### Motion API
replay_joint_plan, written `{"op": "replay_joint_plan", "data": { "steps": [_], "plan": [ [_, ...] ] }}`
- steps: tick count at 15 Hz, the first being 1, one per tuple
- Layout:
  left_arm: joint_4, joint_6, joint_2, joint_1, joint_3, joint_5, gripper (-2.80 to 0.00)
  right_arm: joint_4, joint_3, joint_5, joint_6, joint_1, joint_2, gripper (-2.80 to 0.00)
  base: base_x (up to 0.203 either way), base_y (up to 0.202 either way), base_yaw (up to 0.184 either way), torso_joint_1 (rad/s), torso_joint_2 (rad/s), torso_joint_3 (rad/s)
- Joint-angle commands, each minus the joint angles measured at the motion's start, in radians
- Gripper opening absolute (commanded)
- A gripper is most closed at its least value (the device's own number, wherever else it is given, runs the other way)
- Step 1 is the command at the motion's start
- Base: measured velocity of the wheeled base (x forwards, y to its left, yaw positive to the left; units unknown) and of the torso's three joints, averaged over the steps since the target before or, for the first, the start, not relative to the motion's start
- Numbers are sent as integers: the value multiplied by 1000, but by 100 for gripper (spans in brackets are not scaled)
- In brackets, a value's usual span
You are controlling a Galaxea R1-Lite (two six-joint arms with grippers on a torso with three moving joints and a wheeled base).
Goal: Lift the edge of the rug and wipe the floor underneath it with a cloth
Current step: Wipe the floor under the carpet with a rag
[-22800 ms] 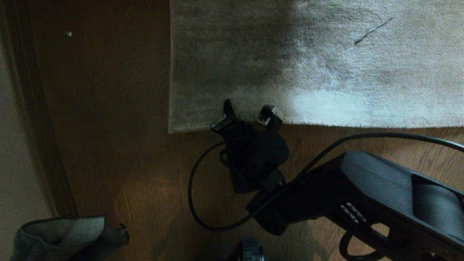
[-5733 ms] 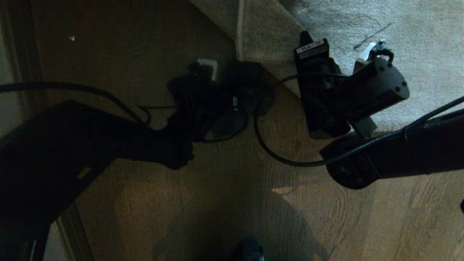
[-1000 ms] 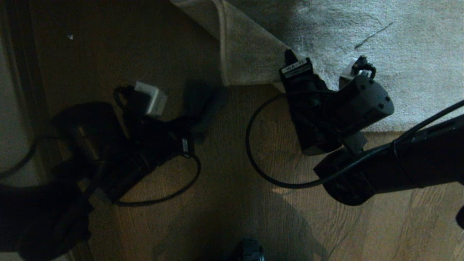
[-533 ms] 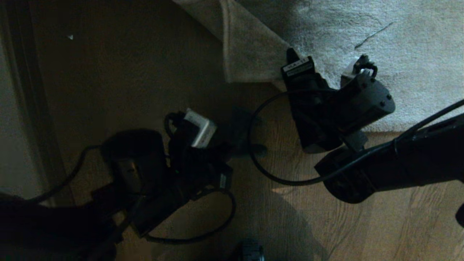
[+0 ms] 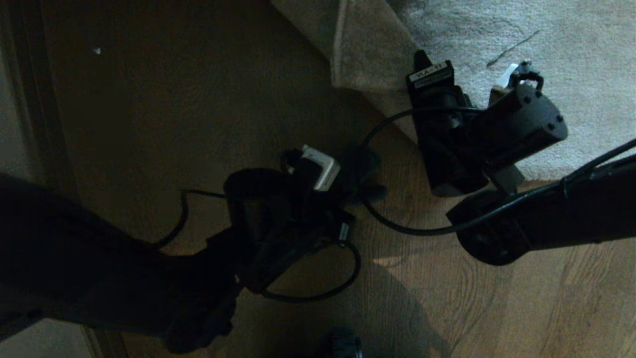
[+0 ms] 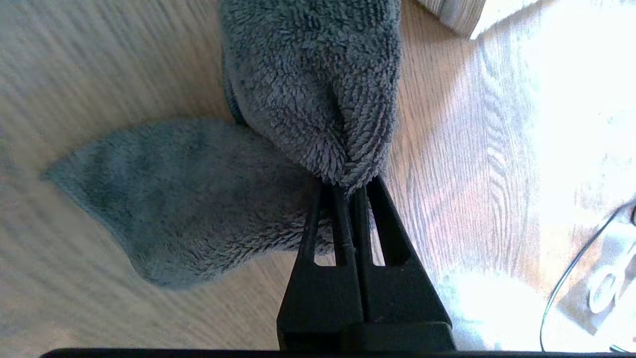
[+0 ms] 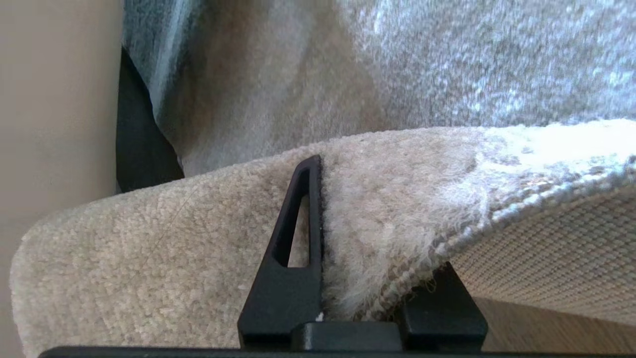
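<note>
Two tools are engaged. The rug [image 5: 497, 30] corner, upper centre, is pinched at its hem by the right tool [image 7: 365, 278]; it appears heavy yet pliable. The cloth [image 6: 278, 149], soft and limp, is clamped by the left tool [image 6: 348, 199] on the floor [image 5: 447, 308], mid-frame.

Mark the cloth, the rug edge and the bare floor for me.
cloth [image 6: 318, 89], left wrist view, upper fold of the pile.
rug [image 7: 149, 258], right wrist view, top pile of the lifted edge.
floor [image 5: 447, 298], head view, bare planks near the robot.
</note>
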Motion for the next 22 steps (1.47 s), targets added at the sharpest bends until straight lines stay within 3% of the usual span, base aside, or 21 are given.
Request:
{"op": "replay_joint_plan", "data": {
  "steps": [1,5,11,22],
  "plan": [
    [-7,0,57,-1,-28,1,-280,-28,0,-3,3,-2,-13,-280,0,0,0,0,0,0],
    [-7,0,108,57,-114,3,-280,-28,4,-3,3,-3,-19,-280,0,0,0,0,0,0],
    [-9,0,137,227,-224,4,-280,-28,13,-4,3,0,-17,-280,0,0,0,0,0,0],
    [-9,0,66,529,-248,4,-280,-28,15,-3,5,4,0,-280,0,0,0,0,0,0]
  ]
}}
